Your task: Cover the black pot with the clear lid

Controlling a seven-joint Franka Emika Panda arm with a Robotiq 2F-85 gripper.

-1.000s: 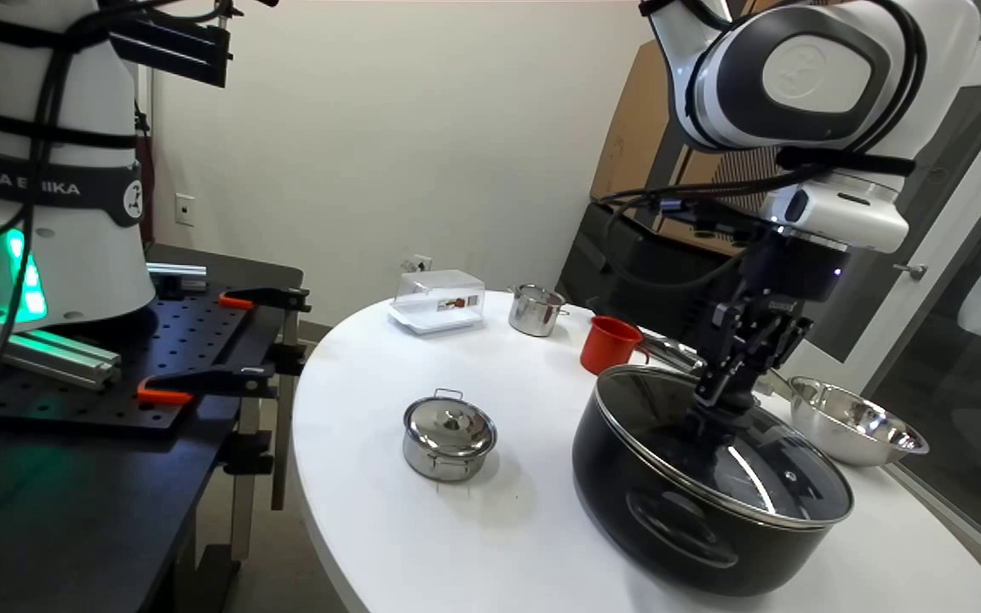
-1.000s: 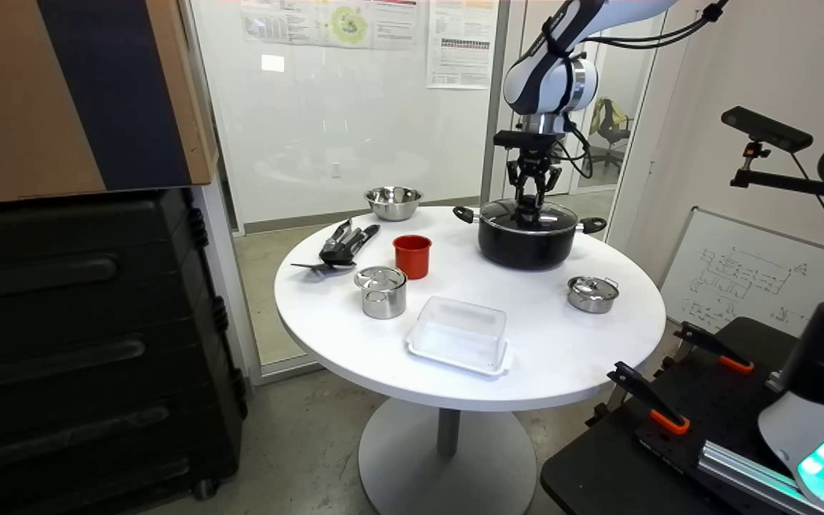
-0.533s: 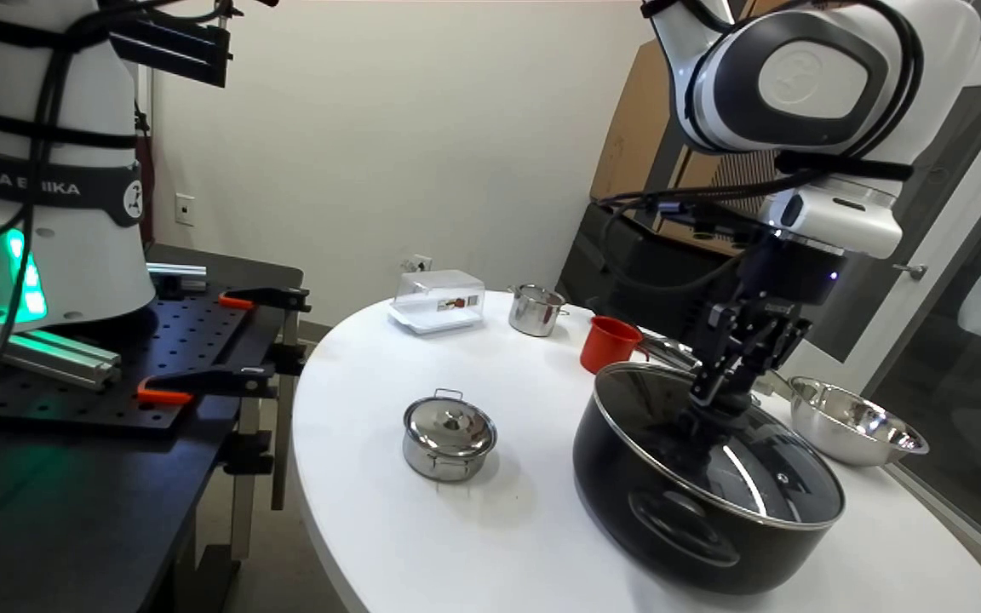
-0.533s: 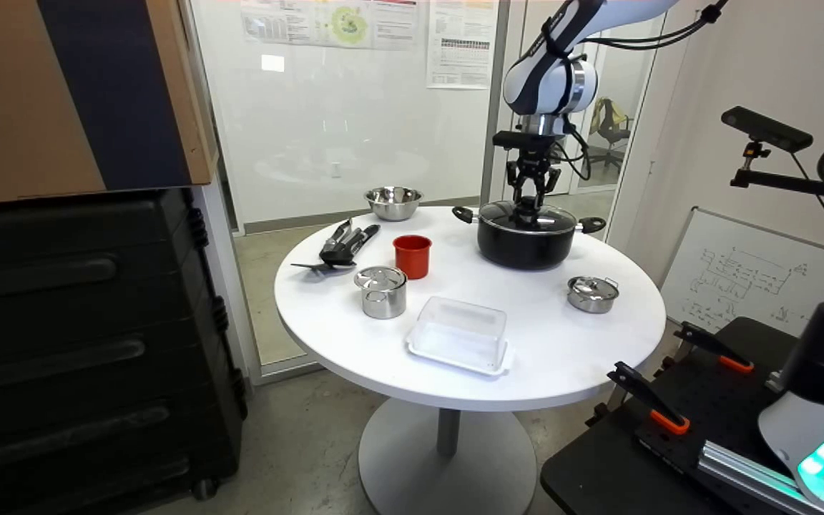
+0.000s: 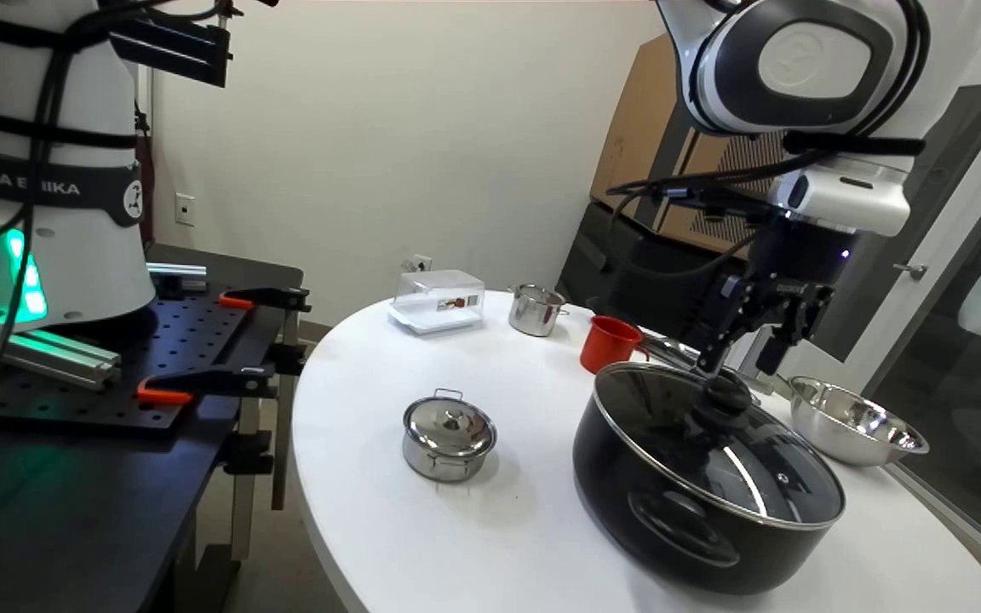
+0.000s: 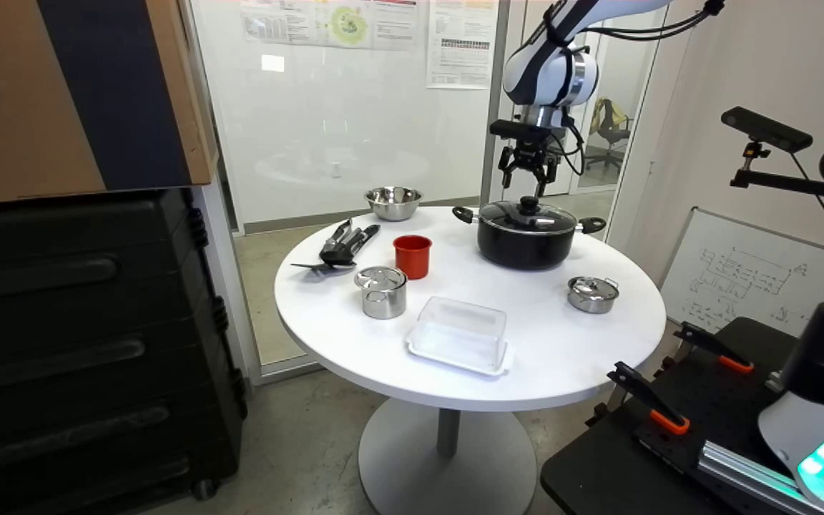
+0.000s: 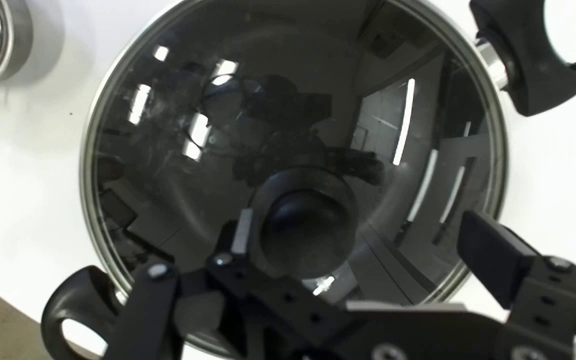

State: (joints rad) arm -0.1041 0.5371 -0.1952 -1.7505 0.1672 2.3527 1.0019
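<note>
The clear lid (image 5: 784,455) lies on top of the black pot (image 5: 618,489), its metal rim following the pot's rim all round as far as I can see. From above, in the wrist view, the lid (image 7: 288,125) hides the pot's inside, and its dark round knob (image 7: 308,235) stands free. My gripper (image 5: 737,368) is open just above the knob, fingers spread, nothing held between them. In an exterior view a small gap shows between the gripper (image 6: 523,186) and the knob (image 6: 528,204) below it.
On the white round table (image 6: 548,343) stand a small lidded steel pot (image 5: 450,438), a red mug (image 5: 610,343), a steel pot (image 5: 536,311) and a clear box (image 5: 439,302). A steel bowl (image 5: 857,426) and black-handled utensils (image 6: 344,247) lie farther off.
Over the first half second the lid shifted slightly and settled on the pot. Since then my gripper has opened, released the knob and risen a little; lid and pot have stayed put.
</note>
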